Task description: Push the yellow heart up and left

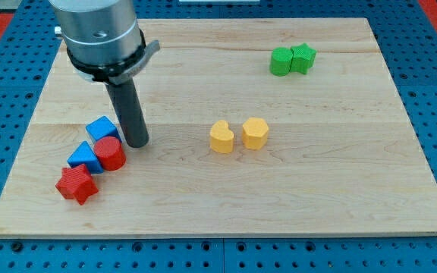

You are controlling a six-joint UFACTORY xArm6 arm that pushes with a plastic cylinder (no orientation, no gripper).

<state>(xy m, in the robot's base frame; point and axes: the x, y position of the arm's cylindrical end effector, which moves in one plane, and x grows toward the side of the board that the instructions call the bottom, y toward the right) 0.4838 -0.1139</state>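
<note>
The yellow heart [221, 137] lies near the board's middle, with a yellow hexagon [255, 133] just to its right, a small gap between them. My tip [136, 142] rests on the board well to the left of the heart, right beside a red cylinder [111, 153] and a blue cube [102, 129].
A second blue block [84, 157] and a red star [77, 184] lie at the lower left in a cluster. Two green blocks [292, 59] sit touching at the upper right. The wooden board [332, 189] ends at a blue pegboard surround.
</note>
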